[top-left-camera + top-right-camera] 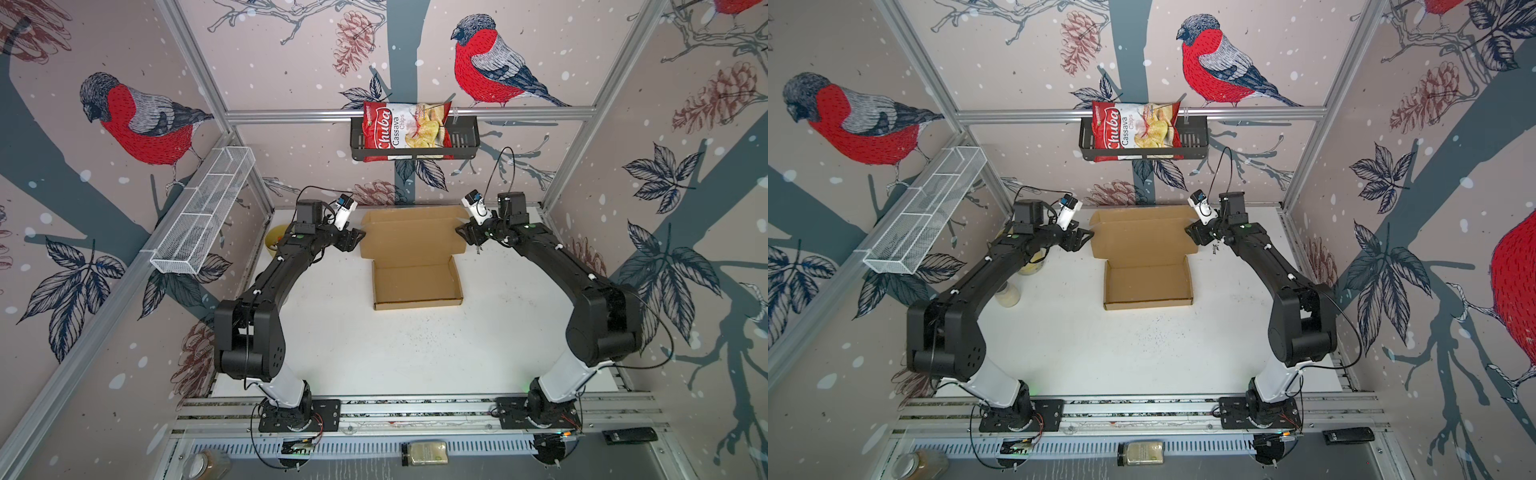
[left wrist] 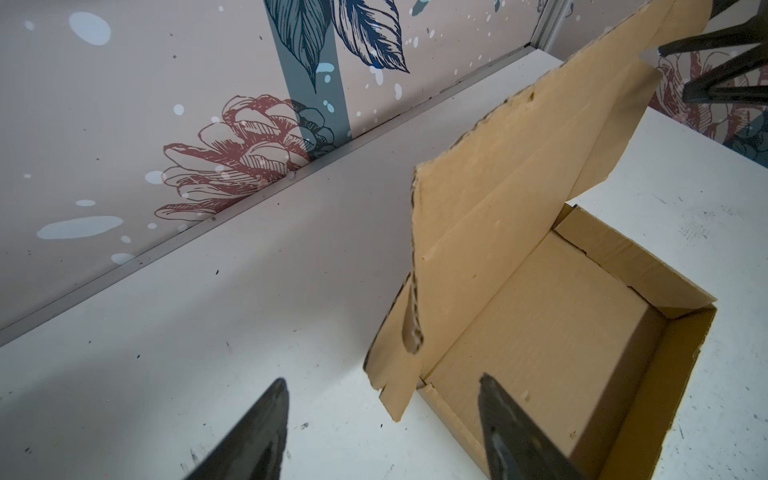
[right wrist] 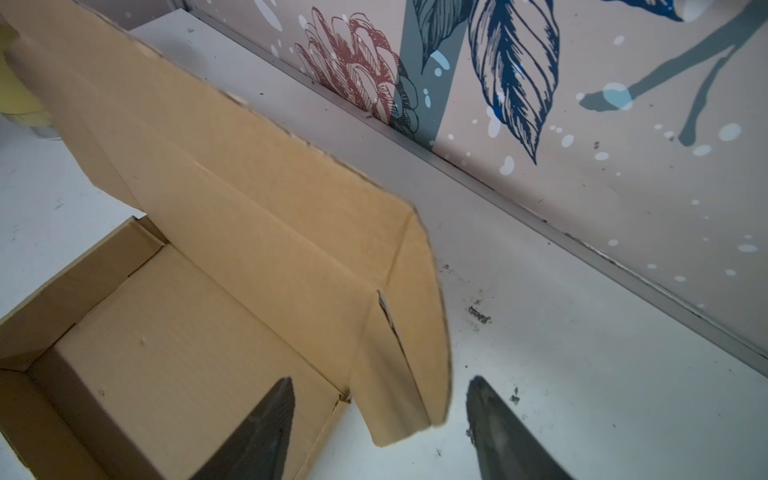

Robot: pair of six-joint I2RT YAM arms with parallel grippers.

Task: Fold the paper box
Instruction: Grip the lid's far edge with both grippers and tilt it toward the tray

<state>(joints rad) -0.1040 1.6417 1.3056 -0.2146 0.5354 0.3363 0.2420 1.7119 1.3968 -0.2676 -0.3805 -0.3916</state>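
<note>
Birds with red chests are sitting on the painted walls all around. A white table [image 1: 374,357] is lying below them, and two black arms are reaching over it from the near side.

The paper box [image 1: 417,286] is sitting in the middle of the table, toward the back wall. Its tray is already standing up with four low walls. Its lid [image 1: 411,235] is leaning back, half open, and is not shut yet. A chip bag [image 1: 405,131] is resting in a black basket [image 1: 467,141] up on the back wall.

The left claw [image 1: 360,237] is hanging just beside the lid's left edge, with its two fingers spread wide and holding nothing. The right claw [image 1: 459,231] is doing the same at the lid's right edge, spread wide and holding nothing. The lid's small side flap [image 3: 409,332] is sitting right in front of the right claw's gap.

I think the closing step is happening now. Next, the claws are probably going to need to bend the side flaps in. Then they will need to push the lid forward and down together, so the flaps slide inside the tray walls. Pushing evenly is going to matter, or the lid may twist.
</note>
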